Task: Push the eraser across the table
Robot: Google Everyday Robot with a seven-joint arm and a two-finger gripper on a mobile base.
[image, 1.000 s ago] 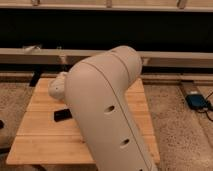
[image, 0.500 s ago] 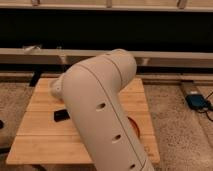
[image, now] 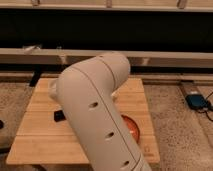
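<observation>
Since a second ago my arm (image: 100, 110) has swung a little to the left and lower across the view, and an orange round thing (image: 132, 128) that it covered then now peeks out on its right side; the eraser (image: 59, 116) has stayed where it was. It is a small, dark, flat block lying on the left half of the table (image: 37, 135), about midway between the far and near edges, and it shows just at the left edge of my arm, which hides part of it. My gripper (image: 53, 93) is mostly hidden behind the bend of the arm: only a pale rounded bit sticks out to the left, above the table and farther back than the eraser, and I cannot tell whether it is open or closed or whether it touches the eraser. The table has a light plank top with a small dark logo (image: 145, 149) at its near right corner. My thick white arm stands in front of the middle of the table and blocks most of it. On the speckled floor to the right lies a blue box (image: 196, 101) with a cable, well apart from the table. Behind the table runs a long pale rail (image: 165, 58) against a dark wall.
</observation>
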